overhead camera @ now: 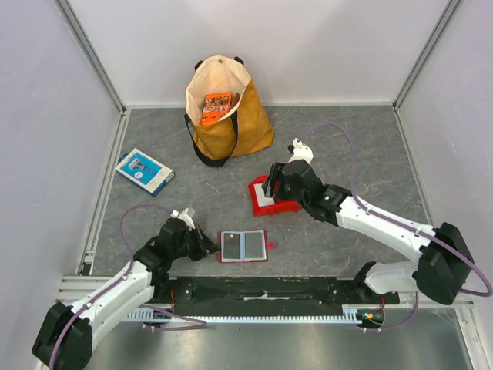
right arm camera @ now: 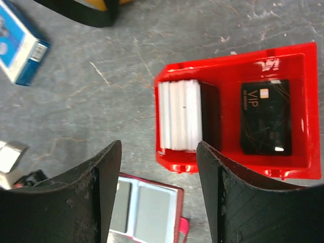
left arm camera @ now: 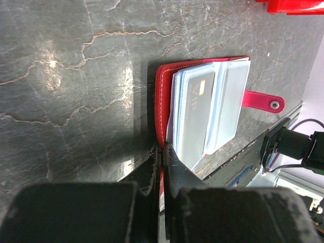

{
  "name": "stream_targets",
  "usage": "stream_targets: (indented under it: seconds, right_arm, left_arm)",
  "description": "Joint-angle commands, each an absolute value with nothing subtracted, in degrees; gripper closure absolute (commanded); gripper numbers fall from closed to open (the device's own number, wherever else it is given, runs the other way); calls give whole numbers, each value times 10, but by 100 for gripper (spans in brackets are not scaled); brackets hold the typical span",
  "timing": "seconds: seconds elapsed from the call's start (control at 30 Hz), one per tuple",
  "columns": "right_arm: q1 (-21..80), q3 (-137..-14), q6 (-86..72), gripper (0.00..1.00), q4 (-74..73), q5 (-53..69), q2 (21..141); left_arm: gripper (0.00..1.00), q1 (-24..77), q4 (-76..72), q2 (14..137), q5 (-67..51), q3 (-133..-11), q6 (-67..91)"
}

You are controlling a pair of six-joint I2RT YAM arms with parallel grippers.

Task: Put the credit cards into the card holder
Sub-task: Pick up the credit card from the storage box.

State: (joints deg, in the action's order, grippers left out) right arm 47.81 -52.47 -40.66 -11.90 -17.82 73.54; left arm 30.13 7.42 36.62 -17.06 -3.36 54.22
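Top view: the left hand (overhead camera: 208, 247) is shut tight on the wallet's (overhead camera: 243, 247) left edge. The right hand (overhead camera: 269, 190) hangs over the bin (overhead camera: 283, 206), fingers apart, holding nothing.

Left wrist: a dark card (left arm camera: 195, 114) sits in the open wallet, just past the hand.

Right wrist: white cards (right arm camera: 179, 115) lie in the bin just ahead of the hand. A black card (right arm camera: 266, 116) lies to their right.

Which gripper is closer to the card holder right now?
Left. The left gripper pinches an edge of the card holder; the right gripper hangs open over the red bin, beyond it.
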Motion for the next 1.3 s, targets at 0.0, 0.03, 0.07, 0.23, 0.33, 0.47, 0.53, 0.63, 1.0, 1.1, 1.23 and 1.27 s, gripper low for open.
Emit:
stream_targets:
  seconds: [0.0,0.03,0.07,0.23,0.33,0.47,0.53,0.63,1.0,1.1,1.23,1.27]
  right_arm:
    - [452,-564,-363,32,-154,-132,783]
    - [447,-572,-360,31,-156,-128,795]
    - [442,-578,-355,31,-156,-123,810]
    - [414,-601,-345,30,-149,-102,862]
    - [400,-611,-338,28,-140,-73,889]
    - [382,-609,-337,25,-119,-29,918]
    - [376,-606,-343,24,-106,-7,930]
    - [369,-599,-352,23,-89,22,945]
    - [345,-579,-367,21,-40,98,972]
    - [343,-578,-366,21,-35,113,969]
    - [339,-577,-366,24,-33,122,963]
    - [340,-576,-366,25,-30,126,961]
  left_arm:
    - [98,303,66,363,-178,-38,548]
    - [98,301,66,364,-178,-38,547]
    - [98,301,67,364,-178,-38,547]
    - [98,302,69,363,-178,-39,545]
    - [98,302,68,363,-176,-38,545]
    - [98,301,66,366,-176,-38,544]
    - [98,301,64,369,-177,-38,544]
    - [98,301,62,372,-177,-38,543]
    - [98,302,60,376,-178,-39,544]
    - [98,301,59,377,-178,-40,544]
    - [98,301,55,382,-179,-40,545]
    - [98,301,54,383,-180,-40,544]
